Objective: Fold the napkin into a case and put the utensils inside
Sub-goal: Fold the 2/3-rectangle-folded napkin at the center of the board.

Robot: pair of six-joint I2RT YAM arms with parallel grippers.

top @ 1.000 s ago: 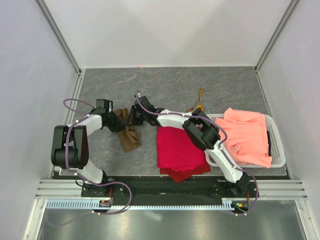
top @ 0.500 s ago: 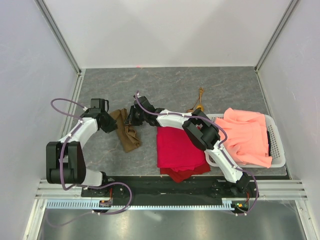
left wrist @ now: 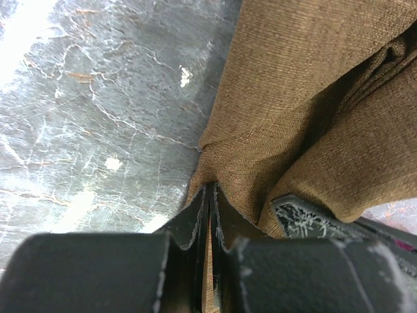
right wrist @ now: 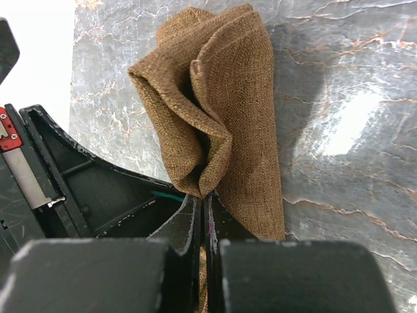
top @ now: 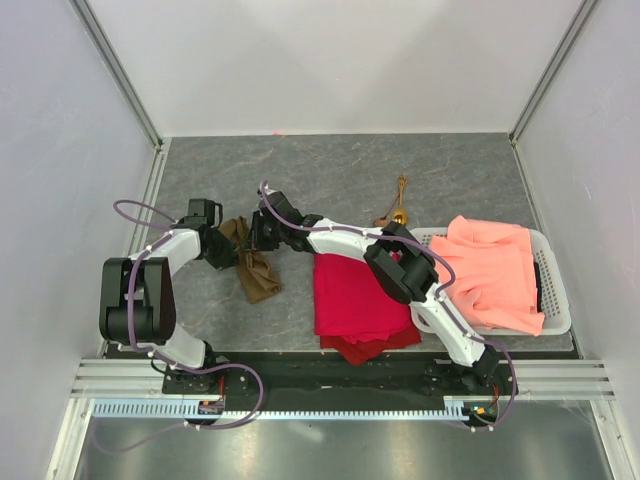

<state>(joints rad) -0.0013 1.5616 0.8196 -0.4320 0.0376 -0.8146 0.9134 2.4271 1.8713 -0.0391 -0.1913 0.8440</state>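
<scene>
Olive-brown napkin (top: 257, 268), crumpled into loose lengthwise folds, left of centre on the surface. Gold utensils (top: 399, 206) together, farther right, well apart.

The napkin (top: 257, 272) lies bunched on the left half of the table (top: 330, 165), between the two grippers. The left gripper (top: 228, 250) touches its left side and the right gripper (top: 262, 238) touches its right side. To the napkin's right, near the front edge, lies a flat cloth (top: 355, 300); the right arm (top: 340, 240) reaches over that cloth's far edge. The utensils (top: 397, 208) lie close together behind that cloth, well apart from the napkin. At the right stands a basket (top: 560, 300), just beside the flat cloth, with another cloth (top: 495, 275) heaped in it.
</scene>
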